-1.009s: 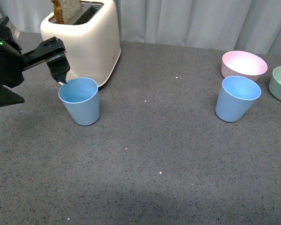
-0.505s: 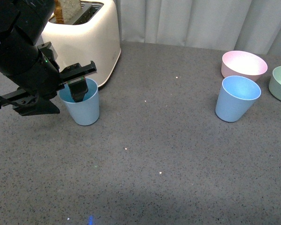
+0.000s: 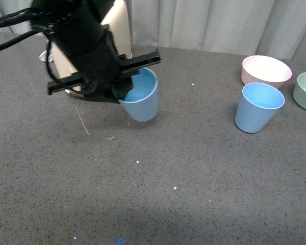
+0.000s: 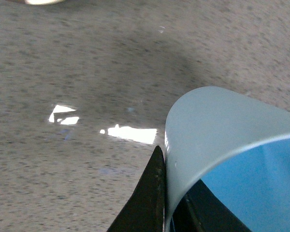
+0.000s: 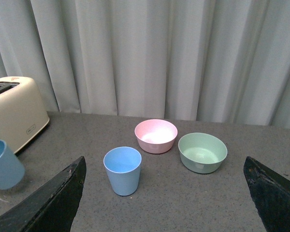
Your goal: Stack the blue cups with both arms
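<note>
- Light blue matte plastic, thin in the wall: the held cup looks very light and fairly stiff, though I'd guess the rim gives under a hard squeeze; the smooth tapered sides seem apt to slip, so the rim wall is the sensible place to take hold.
- The left tool pinches that rim, one finger outside the wall and one inside, as the left wrist view shows; the cup hangs tilted from it, seemingly clear of the tabletop, just in front of the toaster.
- The other blue cup stands upright on the tabletop, just in front of the pink bowl, well apart from the left tool.
- The right tool is spread wide and empty; the standing cup lies ahead of it, apart from both fingers.
</note>
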Robot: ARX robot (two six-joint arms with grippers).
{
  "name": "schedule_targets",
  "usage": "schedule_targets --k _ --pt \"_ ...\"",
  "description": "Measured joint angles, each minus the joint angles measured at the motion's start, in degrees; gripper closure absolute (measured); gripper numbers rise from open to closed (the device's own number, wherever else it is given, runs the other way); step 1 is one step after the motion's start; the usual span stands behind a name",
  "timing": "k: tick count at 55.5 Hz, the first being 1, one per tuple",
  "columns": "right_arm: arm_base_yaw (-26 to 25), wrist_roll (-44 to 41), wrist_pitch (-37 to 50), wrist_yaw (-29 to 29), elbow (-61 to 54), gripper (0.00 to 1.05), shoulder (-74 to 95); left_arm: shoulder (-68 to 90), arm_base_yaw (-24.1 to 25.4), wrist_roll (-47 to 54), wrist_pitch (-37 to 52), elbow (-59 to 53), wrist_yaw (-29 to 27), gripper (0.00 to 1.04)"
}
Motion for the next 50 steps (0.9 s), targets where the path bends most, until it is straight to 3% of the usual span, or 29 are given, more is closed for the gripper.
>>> schedule_targets --k 12,23,46,47,50 --pt "0.0 0.0 0.0 0.0 0.0 0.1 0.0 6.9 -5.5 -1.2 -3.9 8.3 -0.6 1.01" --pt "0.0 0.0 0.0 0.0 0.0 0.1 0.0 9.7 -7.1 -1.1 -6.8 12.1 -1.9 1.0" --pt "0.0 0.0 0.0 0.0 0.0 0.1 0.0 -0.9 -7.0 -1.5 3.2 4.2 -4.6 0.36" --pt "0.0 0.0 0.0 0.0 0.0 0.1 0.0 -1.9 -7.0 -1.2 4.3 3.3 -5.7 0.33" --pt "0.0 0.0 0.0 0.0 0.0 0.1 0.0 -4.8 -7.1 5.0 18.6 -3.3 -14.7 0.4"
